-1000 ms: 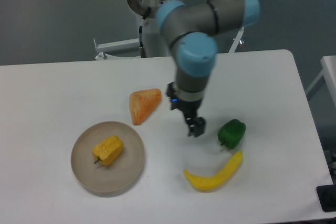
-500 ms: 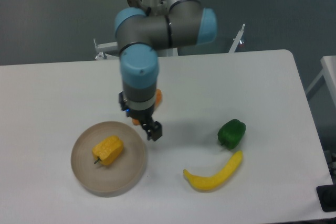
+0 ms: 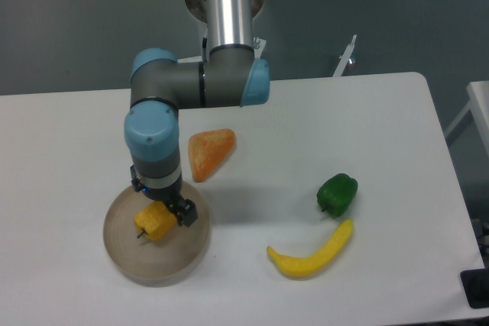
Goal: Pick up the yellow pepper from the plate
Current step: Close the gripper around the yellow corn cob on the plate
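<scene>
A: Over the plate: the black two-finger gripper (image 3: pixel 174 212) is still well above the small ribbed yellow-orange toy pepper (image 3: pixel 155 223), covering its upper right side. The jaws are apart, not closed on it.

B: Where's the pepper exactly?

A: Lying on the round flat beige-tan plate (image 3: pixel 130 261), roughly centre, dark stem pointing left and down. No sign that it's lifted off the dish.

B: So which step?

A: I'd call it still the approach, coming down towards the pepper. Next it needs the fingers straddling the lobes, a close, then a straight lift. The ribbed chunky shape should give decent purchase if the jaws land across the body, not the stem.

B: Anything in the way?

A: Not really. The low plate rim is the closest thing; fingers look inside it. The orange wedge-shaped toy piece (image 3: pixel 208 153) lies just beyond the plate's upper right edge, beside the arm's forearm but apart from it. The green toy bell pepper (image 3: pixel 337 194) and long curved yellow toy banana (image 3: pixel 310 253) are well apart on the right side of the white table (image 3: pixel 69 135).

B: Risk?

A: Nudging the pepper sideways across the plate on closing.
</scene>
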`<action>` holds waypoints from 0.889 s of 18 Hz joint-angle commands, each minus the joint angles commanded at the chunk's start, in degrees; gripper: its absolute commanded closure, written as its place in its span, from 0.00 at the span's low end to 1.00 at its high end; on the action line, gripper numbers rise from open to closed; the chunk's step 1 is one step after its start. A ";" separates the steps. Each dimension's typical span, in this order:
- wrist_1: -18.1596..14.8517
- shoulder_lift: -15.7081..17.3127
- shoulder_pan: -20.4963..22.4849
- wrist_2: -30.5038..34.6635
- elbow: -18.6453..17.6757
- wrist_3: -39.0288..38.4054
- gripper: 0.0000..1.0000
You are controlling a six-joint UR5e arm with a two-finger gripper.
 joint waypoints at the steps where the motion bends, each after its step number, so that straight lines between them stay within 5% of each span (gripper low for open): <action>1: 0.00 -0.35 0.00 0.00 0.00 -0.09 0.00; 13: 3.51 -3.87 -1.14 0.44 0.09 -4.40 0.01; 14: 3.69 -3.96 -1.14 0.53 0.17 -4.57 0.17; 16: 3.69 -3.61 -1.14 0.35 0.09 -4.49 0.92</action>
